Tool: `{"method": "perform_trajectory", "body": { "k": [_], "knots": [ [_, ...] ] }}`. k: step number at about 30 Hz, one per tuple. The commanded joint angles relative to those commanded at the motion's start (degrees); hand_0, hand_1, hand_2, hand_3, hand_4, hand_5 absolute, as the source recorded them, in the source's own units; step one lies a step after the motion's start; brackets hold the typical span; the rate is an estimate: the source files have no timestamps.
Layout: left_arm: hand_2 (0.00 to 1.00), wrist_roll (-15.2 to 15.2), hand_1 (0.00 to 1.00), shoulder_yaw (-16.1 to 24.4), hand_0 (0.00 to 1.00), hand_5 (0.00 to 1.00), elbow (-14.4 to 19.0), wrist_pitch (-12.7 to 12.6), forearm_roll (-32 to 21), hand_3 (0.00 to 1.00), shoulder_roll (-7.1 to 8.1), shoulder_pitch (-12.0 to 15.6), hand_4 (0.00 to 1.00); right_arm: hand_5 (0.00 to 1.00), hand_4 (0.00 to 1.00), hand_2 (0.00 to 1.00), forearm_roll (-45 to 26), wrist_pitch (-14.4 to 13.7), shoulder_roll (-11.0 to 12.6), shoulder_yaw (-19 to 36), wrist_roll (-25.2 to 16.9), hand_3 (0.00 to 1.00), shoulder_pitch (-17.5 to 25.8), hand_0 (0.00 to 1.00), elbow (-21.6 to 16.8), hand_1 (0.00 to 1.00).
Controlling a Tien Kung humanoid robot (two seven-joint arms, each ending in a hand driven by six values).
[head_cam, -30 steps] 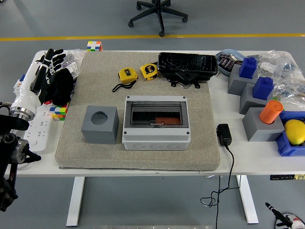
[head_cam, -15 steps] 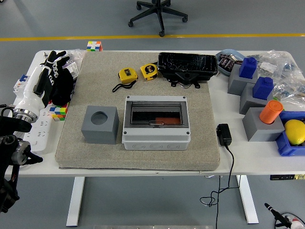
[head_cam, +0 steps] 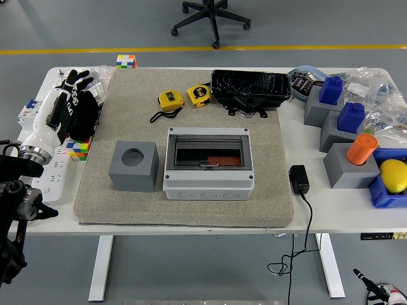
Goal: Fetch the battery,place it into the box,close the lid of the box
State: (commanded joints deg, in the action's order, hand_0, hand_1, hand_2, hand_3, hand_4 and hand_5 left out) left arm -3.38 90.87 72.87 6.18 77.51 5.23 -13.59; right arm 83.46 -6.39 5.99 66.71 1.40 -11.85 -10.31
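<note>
Box [head_cam: 208, 164] sits mid-counter, clear lid down, something orange inside; can't tell if that's the battery. Left robot hand [head_cam: 71, 96] at far-left corner, fingers spread, empty. Fits pre-fetch or done; right hand low at the right edge of view.

Grey box [head_cam: 208, 163], lid shut, mid-mat.

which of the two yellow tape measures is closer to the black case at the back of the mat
The right-hand tape measure, lying almost against the black case. The other tape measure, with a black strap trailing from it, lies farther left.
</note>
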Motion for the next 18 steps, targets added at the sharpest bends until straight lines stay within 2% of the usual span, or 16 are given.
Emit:
{"method": "perform_trajectory", "body": {
  "k": [3,4,5,7,18],
  "knots": [
    [0.838,-0.79,0.906,0.13,0.971,0.998,0.14,-1.31,-0.05,0.834,-0.04,0.11,0.998,0.998,0.998,0.747,-0.12,0.0,-0.08,-0.14,-0.02,0.822,-0.09,0.83,0.0,0.767],
    [0.838,-1.95,0.906,-0.01,0.971,0.998,0.09,-2.49,-0.62,0.834,-0.04,0.2,0.998,0.998,0.998,0.747,-0.37,-0.03,-0.09,-0.34,-0.07,0.822,-0.16,0.83,0.0,0.767],
    [0.814,-3.13,0.874,-0.12,0.892,0.998,0.07,-3.68,-1.08,0.819,-0.04,0.26,0.998,0.998,0.998,0.747,-0.55,-0.05,-0.09,-0.48,-0.1,0.823,-0.21,0.829,0.0,0.767],
    [0.814,-5.71,0.874,0.09,0.892,0.998,0.28,-5.29,-1.6,0.819,-0.25,0.31,0.998,0.998,0.998,0.747,-0.63,-0.08,-0.05,-0.51,-0.1,0.823,-0.28,0.829,0.0,0.767],
    [0.799,-6.14,0.859,0.1,0.871,0.998,0.49,-5.71,-1.25,0.788,-0.07,0.12,0.998,0.998,0.998,0.746,1.43,0.11,-0.11,0.76,0.26,0.823,-0.35,0.829,0.0,0.767]
  ]
}}
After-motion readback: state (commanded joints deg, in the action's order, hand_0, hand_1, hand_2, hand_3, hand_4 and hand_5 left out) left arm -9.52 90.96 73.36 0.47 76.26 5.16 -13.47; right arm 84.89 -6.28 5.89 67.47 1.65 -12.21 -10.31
